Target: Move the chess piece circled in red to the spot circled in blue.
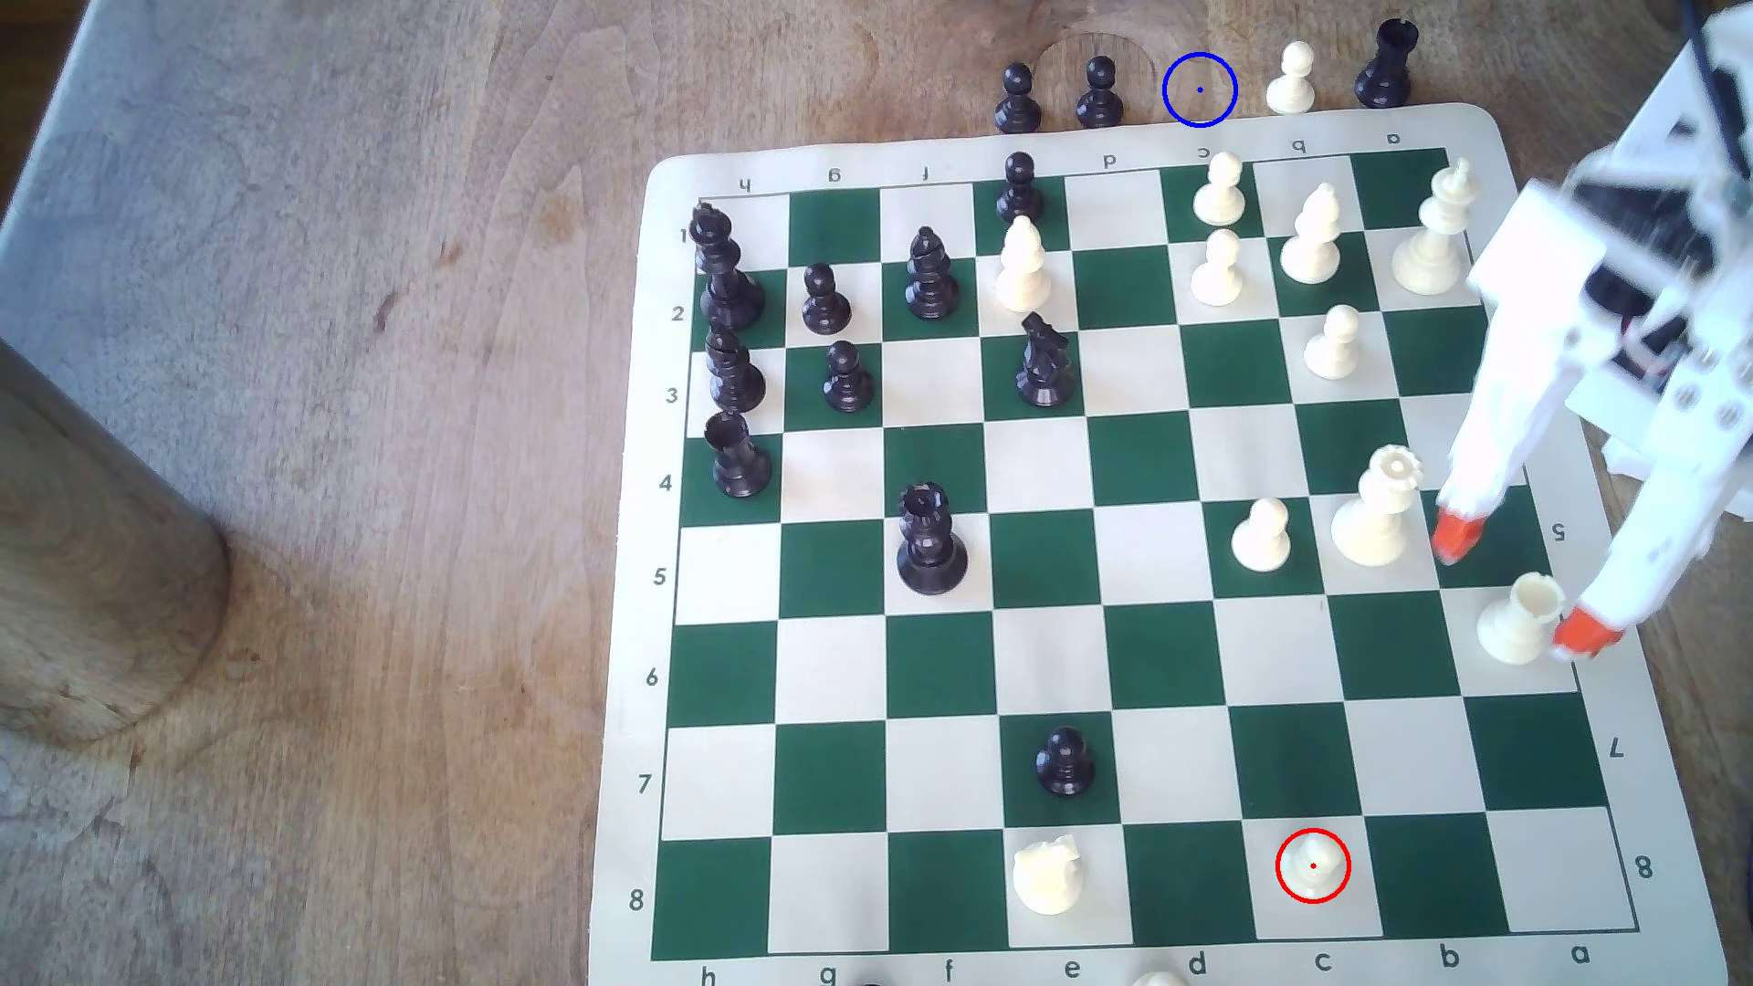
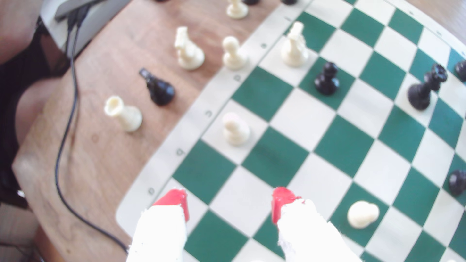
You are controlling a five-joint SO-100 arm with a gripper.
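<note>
your white hand with red fingertips (image 1: pixel 1516 590) hangs spread and empty over the board's a–b files, near a cream rook (image 1: pixel 1518 621). the small cream-white plastic pawn with the ball head (image 1: pixel 1313 865) stands ringed in red on c8 – well apart. come down straight over its head, jaws either side of the collar, before closing.

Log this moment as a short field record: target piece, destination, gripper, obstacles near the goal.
target: cream pawn in the red ring, on c8
destination: blue-ringed spot on bare wood beyond the board's far edge
gripper: gripper open, empty, above the board's a-file side
goal neighbours: black pawn on the exterior view's left, cream pawn off the board on its right
</note>
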